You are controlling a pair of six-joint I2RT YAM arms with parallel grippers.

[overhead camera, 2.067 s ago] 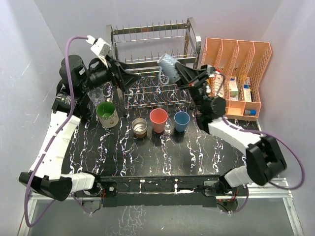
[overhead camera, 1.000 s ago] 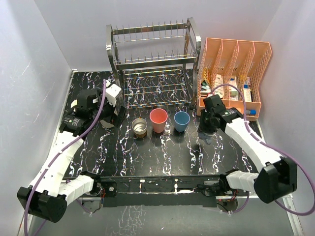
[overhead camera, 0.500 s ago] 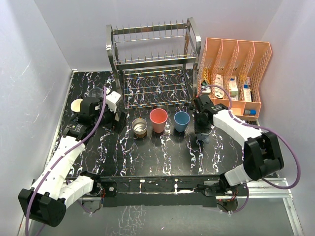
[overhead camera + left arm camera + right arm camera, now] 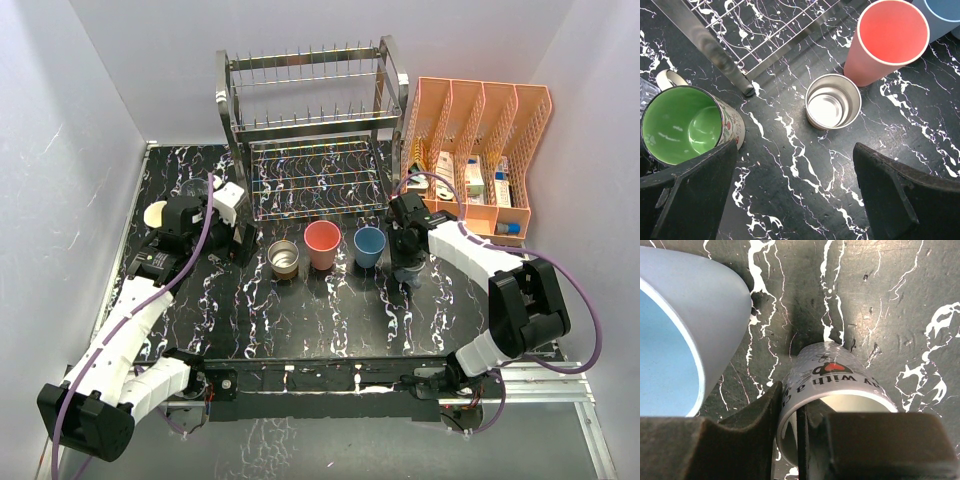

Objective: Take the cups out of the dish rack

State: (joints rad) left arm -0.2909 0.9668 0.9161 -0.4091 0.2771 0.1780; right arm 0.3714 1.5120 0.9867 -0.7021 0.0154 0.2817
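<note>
Below the silver wire dish rack (image 4: 315, 130), both arms are bending down to the black marbled table (image 4: 330, 310).
Overhead, the right gripper (image 4: 408, 268) is pointing down just beside the light-blue tumbler (image 4: 369, 246). On the left wrist, the left gripper (image 4: 795, 170) is hanging spread wide above the green-lined mug (image 4: 687, 125) and the brownish metal cup (image 4: 833, 101). On the right wrist, the fingers (image 4: 740, 430) are pinching the wall of the printed grey mug (image 4: 840, 375), which is resting on the table.
</note>
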